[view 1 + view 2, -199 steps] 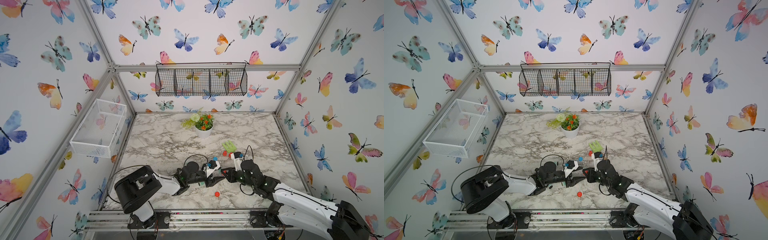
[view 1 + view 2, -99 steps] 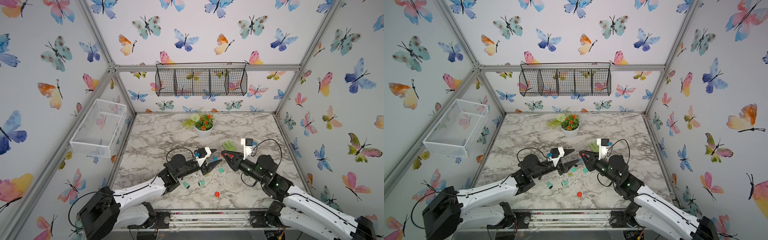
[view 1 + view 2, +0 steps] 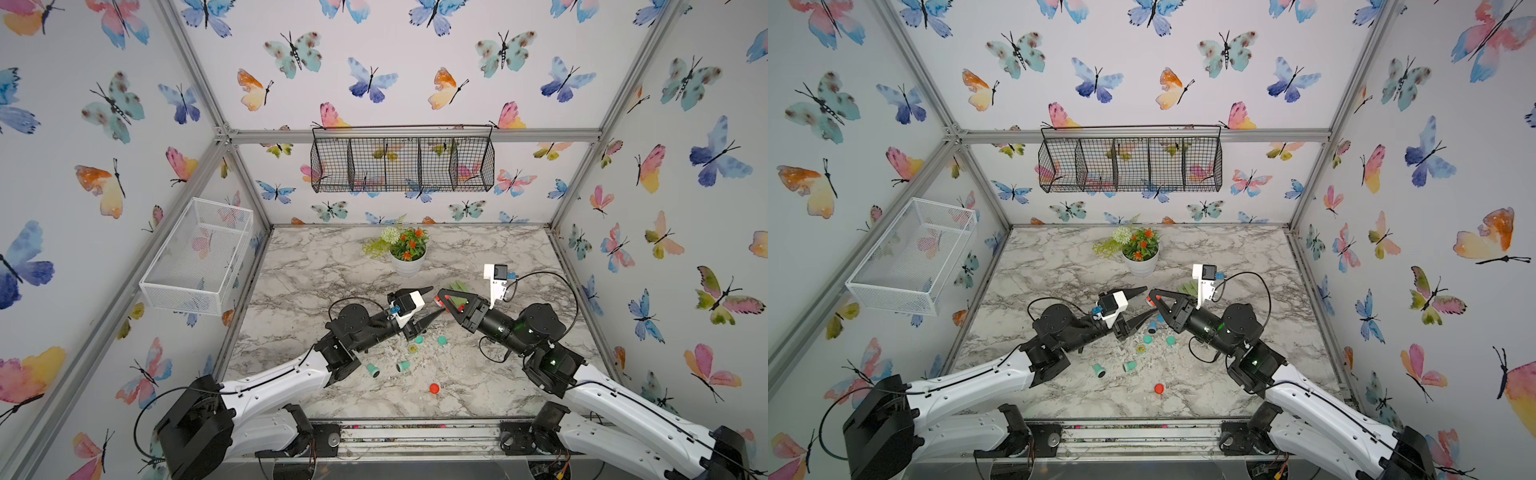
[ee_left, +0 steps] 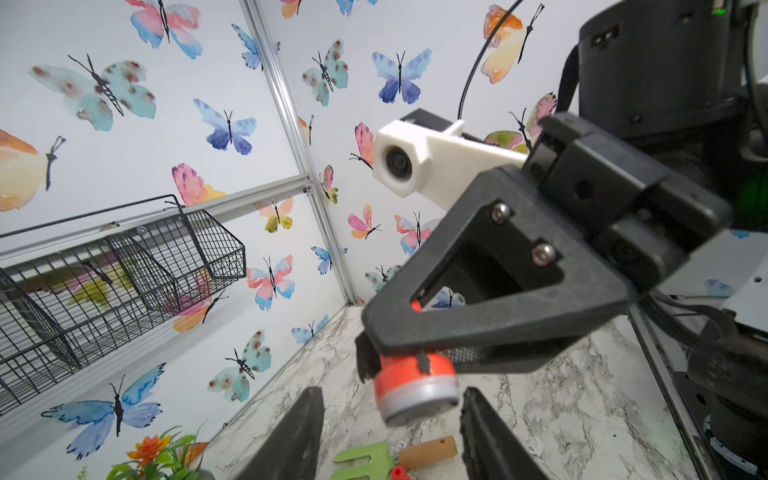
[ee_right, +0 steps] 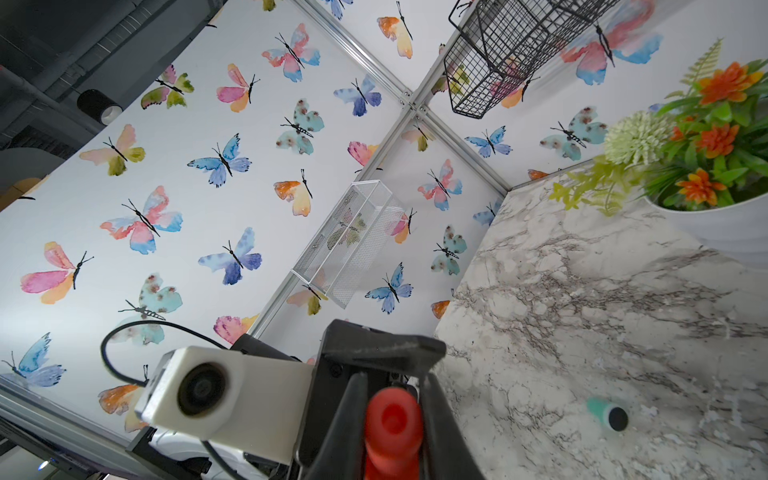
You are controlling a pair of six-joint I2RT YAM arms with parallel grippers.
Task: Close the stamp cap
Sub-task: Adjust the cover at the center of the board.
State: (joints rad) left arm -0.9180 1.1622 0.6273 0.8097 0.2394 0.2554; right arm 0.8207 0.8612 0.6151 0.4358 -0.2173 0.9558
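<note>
Room-wise: the marble surface (image 3: 316, 266) is boxed in by butterfly-papered walls on three sides, and an aluminium rail (image 3: 415, 432) is run along the front edge. Most of the open marble is found toward the back and down both sides. Only a white flower pot (image 3: 407, 266) is parked near the back middle, and a green toy rake (image 3: 457, 286) is laid just behind the hands. A black wire basket (image 3: 403, 164) is hung high on the back wall. A white mesh basket (image 3: 199, 257) is stuck out from the left wall, well above the surface. Both are well apart from the arms.

The clutter is bunched in the front middle. Teal pieces (image 3: 403, 365) and a yellowish ring (image 3: 412, 349) are scattered below the two hands. A red cap (image 3: 434, 388) is seen on its own nearer the front edge, apart from both hands.

Both arms are raised high and inward, so the hands are brought nearly tip to tip above the middle. The red stamp (image 4: 415, 390) is clamped in the right hand (image 5: 392, 399) and held off the surface, with its silver-banded end pointed at the left hand (image 4: 390, 440). The left hand is spread apart with nothing gripped. The stamp's end is seen just off its tips, but whether it's touched can't be told.
</note>
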